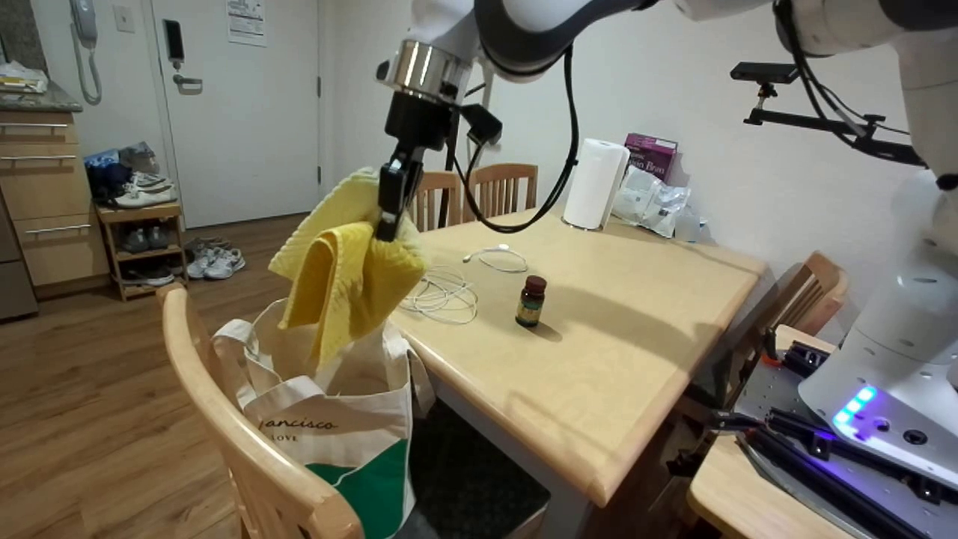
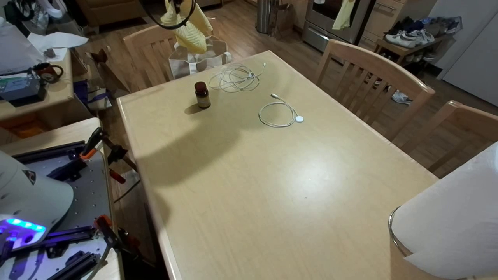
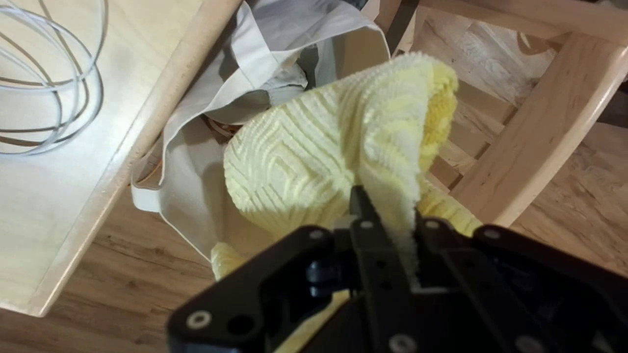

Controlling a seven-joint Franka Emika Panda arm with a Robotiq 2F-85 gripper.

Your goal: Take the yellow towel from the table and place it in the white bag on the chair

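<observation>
Table (image 2: 264, 171) common to all views

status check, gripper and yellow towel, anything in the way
Gripper shut on yellow towel. Towel hangs over mouth of white bag, not yet released. Bag handle near it might snag.

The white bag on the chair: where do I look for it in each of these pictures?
In an exterior view: the white bag is at lower left, partly behind the chair back.
In an exterior view: the white bag is near the top, left of centre, past the table.
Wrist view: the white bag is above and left of centre, beside the table.
Shared landmark: the yellow towel, hanging over the bag in all three.
</observation>
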